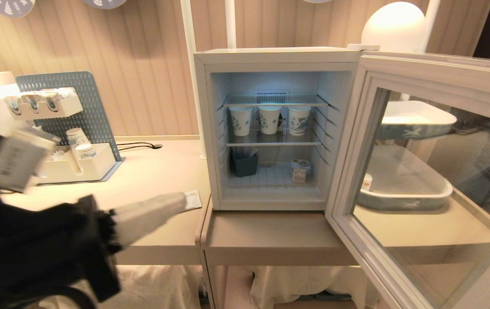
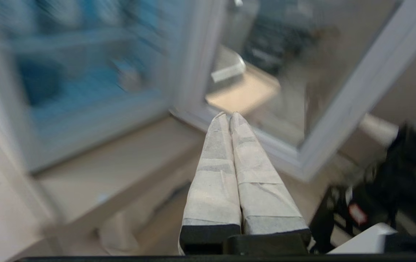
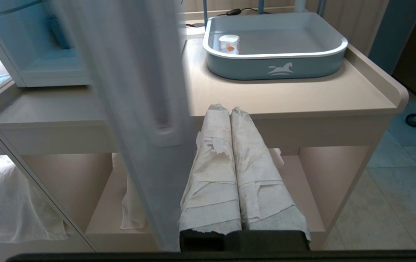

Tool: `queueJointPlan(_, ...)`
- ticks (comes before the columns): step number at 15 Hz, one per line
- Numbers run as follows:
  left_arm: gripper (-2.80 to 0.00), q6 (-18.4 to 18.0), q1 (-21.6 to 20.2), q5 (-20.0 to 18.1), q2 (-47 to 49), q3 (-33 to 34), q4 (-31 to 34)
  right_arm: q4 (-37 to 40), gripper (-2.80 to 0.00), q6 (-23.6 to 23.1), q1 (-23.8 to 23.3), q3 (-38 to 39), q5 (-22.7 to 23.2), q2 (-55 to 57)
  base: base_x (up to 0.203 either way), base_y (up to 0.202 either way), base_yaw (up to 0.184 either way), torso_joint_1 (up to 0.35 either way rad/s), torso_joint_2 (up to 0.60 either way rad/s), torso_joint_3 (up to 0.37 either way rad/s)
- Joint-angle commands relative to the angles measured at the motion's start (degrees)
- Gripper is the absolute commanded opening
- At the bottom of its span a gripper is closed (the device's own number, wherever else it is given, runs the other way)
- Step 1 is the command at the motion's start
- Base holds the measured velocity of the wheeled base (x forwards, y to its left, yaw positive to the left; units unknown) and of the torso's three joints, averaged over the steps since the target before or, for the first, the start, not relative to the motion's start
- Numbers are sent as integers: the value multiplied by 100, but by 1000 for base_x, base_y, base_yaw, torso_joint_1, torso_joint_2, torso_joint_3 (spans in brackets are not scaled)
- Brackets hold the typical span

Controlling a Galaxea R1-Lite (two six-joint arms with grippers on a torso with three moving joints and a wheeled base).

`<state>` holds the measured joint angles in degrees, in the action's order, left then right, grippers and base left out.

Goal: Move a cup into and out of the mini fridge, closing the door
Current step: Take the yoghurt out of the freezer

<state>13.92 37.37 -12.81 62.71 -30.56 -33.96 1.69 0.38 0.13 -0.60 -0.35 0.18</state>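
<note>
In the head view the mini fridge (image 1: 270, 128) stands open, its door (image 1: 434, 171) swung out to the right. 1 cup (image 1: 300, 170) sits on the fridge floor, right of a dark bin (image 1: 244, 163), below 3 paper cups (image 1: 269, 119). The left gripper (image 1: 182, 201) hangs over the surface (image 1: 159, 171) to the left of the fridge, fingers pressed together and empty.

In the left wrist view the fingers (image 2: 213, 171) are together and point toward the door frame.

In the right wrist view the right gripper (image 3: 230, 109) has its fingers together, holding nothing. A 2nd cup (image 3: 228, 43) stands in a grey tray (image 3: 277, 65). It looks light, thin-walled and easy to crush or tip. I would take it gently around the side wall, below the foil lid. It is small and white, with an orange mark.
</note>
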Motion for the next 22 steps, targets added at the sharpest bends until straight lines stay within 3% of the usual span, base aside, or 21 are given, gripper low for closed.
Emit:
queueJointPlan(1,-280,32,-134,740,-2461,-1227,3647,24,-280,-3,4,-11,0,8,0,0,0,0,0,0)
queueJointPlan(2,-280,39,-420,1090,-2894,-1812,4824,24,-280,-3,4,-11,0,8,0,0,0,0,0,0)
queueJointPlan(3,-280,46,-965,1302,-3186,-2215,5666,24,-280,-3,4,-11,0,8,0,0,0,0,0,0)
queueJointPlan(6,-280,105,-2572,1155,-4310,-2469,6917,24,-280,-3,4,-11,0,8,0,0,0,0,0,0)
queueJointPlan(7,-280,196,-2936,1073,-4592,-2561,7503,24,-280,-3,4,-11,0,8,0,0,0,0,0,0)
queueJointPlan(9,-280,781,-3054,1117,-4683,-2705,8261,24,-280,-3,4,-11,0,8,0,0,0,0,0,0)
queueJointPlan(11,-280,917,-3263,701,-4706,-2843,7945,24,-280,-3,4,-11,0,8,0,0,0,0,0,0)
queueJointPlan(13,-280,778,-3883,151,-4902,-2738,7948,33,-280,-3,4,-11,0,8,0,0,0,0,0,0)
queueJointPlan(14,-280,695,-3912,-58,-4984,-2615,7949,33,-280,-3,4,-11,0,8,0,0,0,0,0,0)
queueJointPlan(17,-280,370,-3827,-71,-5666,-1500,7398,42,-280,-3,4,-19,0,8,0,0,0,0,0,0)
queueJointPlan(20,-280,-158,-3796,639,-6057,817,5210,42,-280,-3,4,-19,0,8,0,0,0,0,0,0)
queueJointPlan(22,-280,-789,-3785,1042,-6158,2259,3543,42,-280,-3,4,-19,0,8,0,0,0,0,0,0)
